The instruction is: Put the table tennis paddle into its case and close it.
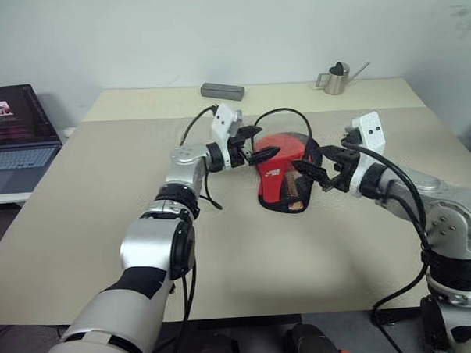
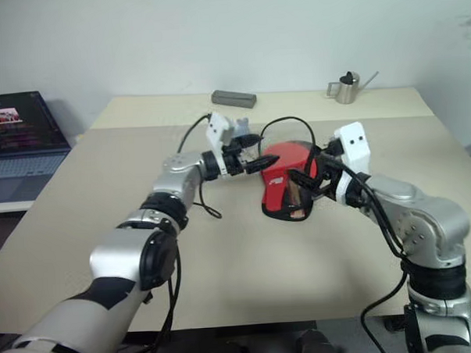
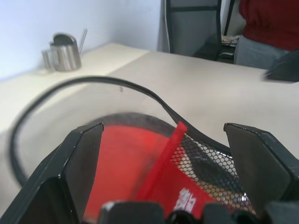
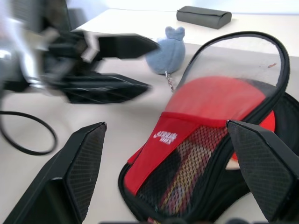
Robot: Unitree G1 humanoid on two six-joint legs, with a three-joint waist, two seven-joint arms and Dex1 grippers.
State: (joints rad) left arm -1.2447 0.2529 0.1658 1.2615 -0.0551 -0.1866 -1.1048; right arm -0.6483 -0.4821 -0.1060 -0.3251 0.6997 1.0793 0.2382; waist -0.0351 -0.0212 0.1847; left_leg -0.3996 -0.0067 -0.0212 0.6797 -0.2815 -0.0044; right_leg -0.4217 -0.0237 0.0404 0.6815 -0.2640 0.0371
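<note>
**Both claws spread wide over the case**

The left claw [image 1: 255,143] hangs with its fingers far apart and nothing between them, just beside the case [image 1: 286,182] on its left. The right claw [image 1: 319,162] is equally wide and empty, at the case's opposite side. Between the two lies the case, unzipped (its rim arches up in a loop), with the paddle [image 4: 219,95] inside, its red face showing through the gap. A small blue plush charm [image 4: 166,51] rests beyond the left claw. Farther off sit a grey box [image 1: 222,90] and a metal can [image 1: 337,78].
</note>
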